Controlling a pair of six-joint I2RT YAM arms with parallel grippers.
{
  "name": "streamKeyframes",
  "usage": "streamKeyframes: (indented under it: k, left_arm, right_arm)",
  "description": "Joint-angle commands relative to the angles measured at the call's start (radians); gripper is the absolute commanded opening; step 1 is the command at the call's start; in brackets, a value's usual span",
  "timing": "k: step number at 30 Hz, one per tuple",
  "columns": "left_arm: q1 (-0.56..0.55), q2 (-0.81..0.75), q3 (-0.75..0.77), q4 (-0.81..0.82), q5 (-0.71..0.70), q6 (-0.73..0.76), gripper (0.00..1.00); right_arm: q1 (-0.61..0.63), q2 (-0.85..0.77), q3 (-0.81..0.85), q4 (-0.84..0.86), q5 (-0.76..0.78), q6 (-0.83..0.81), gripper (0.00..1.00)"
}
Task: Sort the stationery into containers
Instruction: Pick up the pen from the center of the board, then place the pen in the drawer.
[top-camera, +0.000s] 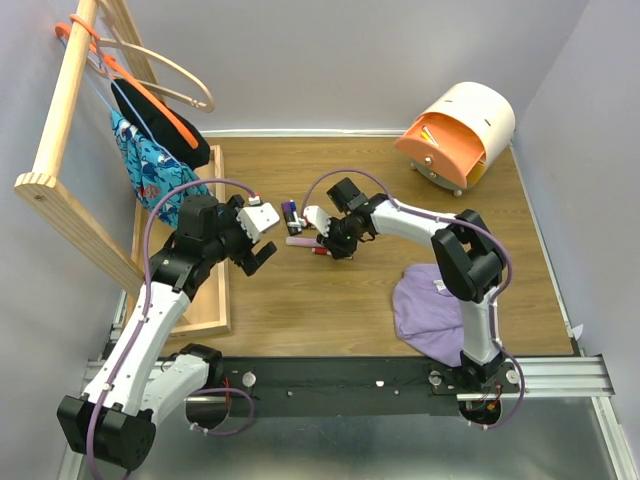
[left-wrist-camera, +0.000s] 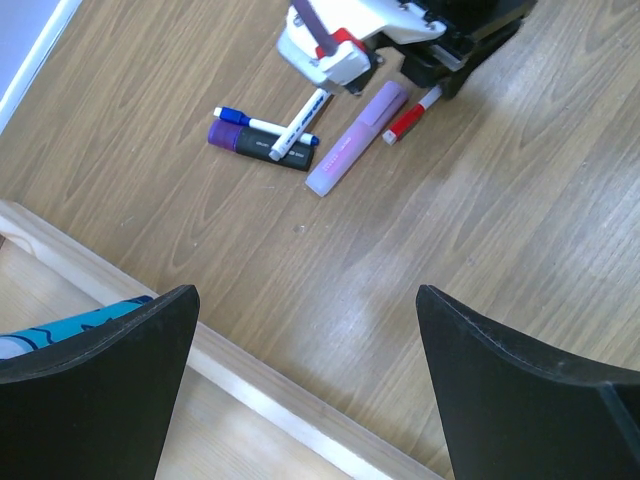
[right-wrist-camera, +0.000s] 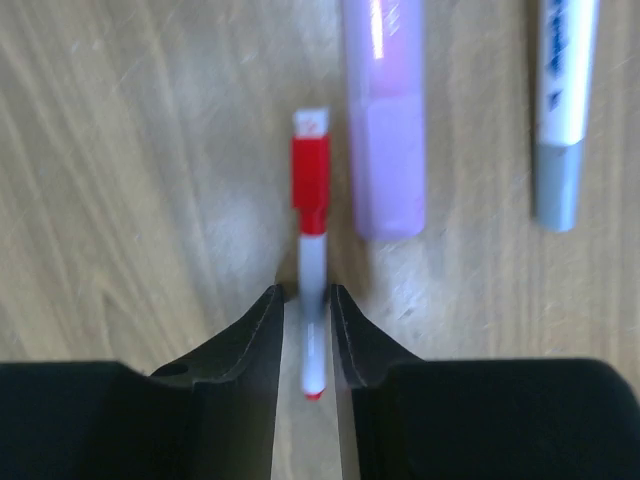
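Note:
A thin white pen with a red cap (right-wrist-camera: 311, 180) lies flat on the wooden table. My right gripper (right-wrist-camera: 308, 295) straddles its tail end, jaws narrowly apart, with a sliver of gap on the left side. Right beside it lies the pale pink bar (right-wrist-camera: 385, 120), then a white pen with a grey end (right-wrist-camera: 560, 100). In the left wrist view the same group shows: red-capped pen (left-wrist-camera: 408, 118), bar (left-wrist-camera: 355, 140), white-and-blue pen (left-wrist-camera: 295, 135) across a purple-and-black marker (left-wrist-camera: 255, 142). My left gripper (left-wrist-camera: 305, 390) hangs wide open and empty over the tray's edge. The cream drawer unit (top-camera: 460, 135) has its orange drawer (top-camera: 435, 150) pulled out.
A long wooden tray (top-camera: 205, 300) lies along the table's left side under my left arm. A wooden rack (top-camera: 70, 120) with hangers and a blue patterned cloth leans at far left. A purple cloth (top-camera: 425, 305) lies by the right arm's base.

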Motion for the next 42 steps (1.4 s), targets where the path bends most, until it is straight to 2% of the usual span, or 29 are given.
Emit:
streamKeyframes:
  k: [1,2,3,6,9,13,17,19,25,27,35,40,42]
  left_arm:
    - [0.009,0.008,0.012,0.017,0.041,-0.020,0.99]
    - [0.009,0.016,0.011,0.020,0.045,-0.025,0.99]
    - [0.009,0.019,0.005,0.026,0.045,-0.023,0.99]
    - [0.009,0.031,0.005,0.037,0.043,-0.023,0.99]
    - [0.009,0.042,0.009,0.037,0.057,-0.020,0.99]
    - [0.009,0.054,0.006,0.065,0.077,-0.040,0.99]
    - [0.006,0.063,-0.006,0.095,0.100,-0.071,0.99]
    - [0.000,0.071,-0.014,0.108,0.078,-0.077,0.99]
    - [-0.048,0.102,0.008,0.091,0.063,-0.056,0.99]
    - [-0.062,0.109,0.014,0.088,0.063,-0.056,0.99]
    - [-0.068,0.108,0.006,0.109,0.060,-0.066,0.99]
    - [-0.068,0.106,0.014,0.080,0.054,-0.036,0.99]
    - [-0.077,0.111,0.012,0.081,0.042,0.001,0.99]
  right_arm:
    - [0.005,0.101,0.080,-0.041,-0.018,0.008,0.22]
    - [0.005,0.107,0.081,-0.054,-0.021,0.001,0.19]
    - [0.006,0.107,0.078,-0.063,-0.020,-0.016,0.10]
    - [0.005,0.038,0.035,-0.089,-0.009,-0.044,0.01]
    - [-0.015,-0.119,0.001,-0.162,-0.027,-0.074,0.01]
    - [-0.127,-0.313,0.048,-0.340,-0.127,-0.133,0.00]
    - [-0.254,-0.414,0.126,-0.310,-0.156,-0.105,0.01]
    - [-0.331,-0.431,0.165,-0.202,-0.135,-0.029,0.01]
    - [-0.494,-0.395,0.275,0.055,-0.052,0.161,0.01]
    - [-0.520,-0.358,0.350,0.077,-0.043,0.195,0.01]
    - [-0.587,-0.289,0.418,0.107,0.016,0.122,0.00]
    - [-0.594,-0.230,0.443,0.077,0.107,0.047,0.01]
    - [-0.594,-0.213,0.452,0.060,0.149,0.041,0.04]
